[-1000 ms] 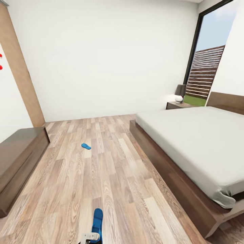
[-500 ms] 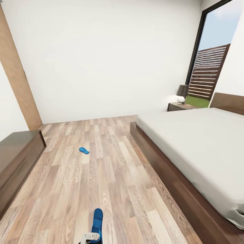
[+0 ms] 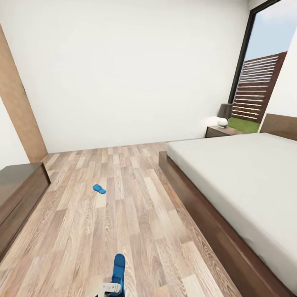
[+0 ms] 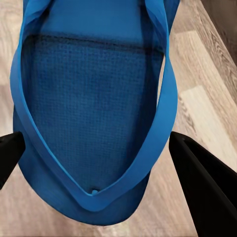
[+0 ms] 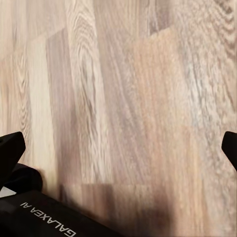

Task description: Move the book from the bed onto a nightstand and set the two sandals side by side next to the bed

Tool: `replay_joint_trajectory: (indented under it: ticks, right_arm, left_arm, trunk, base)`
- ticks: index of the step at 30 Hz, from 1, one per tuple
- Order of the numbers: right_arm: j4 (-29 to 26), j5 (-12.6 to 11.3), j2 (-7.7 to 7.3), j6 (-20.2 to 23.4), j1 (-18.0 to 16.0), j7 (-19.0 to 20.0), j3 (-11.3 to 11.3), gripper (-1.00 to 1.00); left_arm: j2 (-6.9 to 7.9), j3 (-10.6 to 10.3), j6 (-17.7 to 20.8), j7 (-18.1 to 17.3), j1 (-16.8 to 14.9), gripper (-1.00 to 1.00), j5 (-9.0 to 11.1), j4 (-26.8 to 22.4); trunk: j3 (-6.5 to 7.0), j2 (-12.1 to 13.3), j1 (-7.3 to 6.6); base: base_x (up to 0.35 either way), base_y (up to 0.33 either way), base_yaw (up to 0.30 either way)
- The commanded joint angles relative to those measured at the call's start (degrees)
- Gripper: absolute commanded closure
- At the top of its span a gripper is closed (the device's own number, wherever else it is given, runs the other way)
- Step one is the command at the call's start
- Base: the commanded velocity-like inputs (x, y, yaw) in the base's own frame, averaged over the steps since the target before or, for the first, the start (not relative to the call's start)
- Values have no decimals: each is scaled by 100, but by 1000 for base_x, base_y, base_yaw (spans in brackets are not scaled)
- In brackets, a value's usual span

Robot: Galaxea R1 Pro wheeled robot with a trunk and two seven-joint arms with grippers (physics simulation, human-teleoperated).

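Left wrist view has a blue sandal [image 4: 94, 103] between the two dark fingers [image 4: 205, 192], its strap loop arching over a dimpled sole. From the head view the left gripper [image 3: 112, 288] grasps it at one end, the rest jutting out over the floor [image 3: 136, 231]. It looks thin, light and bendy, likely foam or rubber, so a pinch across the sole edge should hold; the strap would be a floppier grip. The other sandal [image 3: 99, 189] lies flat on the floor, far and left, well apart from the bed [image 3: 243, 181] on the right. A nightstand [image 3: 220, 131] stands at the bed's far corner with a lamp [image 3: 225, 114] on it. No book can be made out on the mattress. Right wrist view looks down at bare boards, the right gripper [image 5: 118, 148] released with fingers spread wide; the casing reads "GALAXEA AI".
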Motion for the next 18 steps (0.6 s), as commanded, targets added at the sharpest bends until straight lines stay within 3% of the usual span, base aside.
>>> replay_joint_trajectory:
  ticks: [1,18]
  right_arm:
    - [-6,49,2,24,-2,24,-49,-100]
    - [-6,49,2,24,-2,20,-47,-100]
  left_arm:
    - [5,-42,-22,8,-4,100,59,6]
    - [5,-42,-22,9,-4,100,61,6]
  trunk:
    - [-5,-2,2]
    - [-5,-2,2]
  base:
    - [315,0,0]
    - [315,0,0]
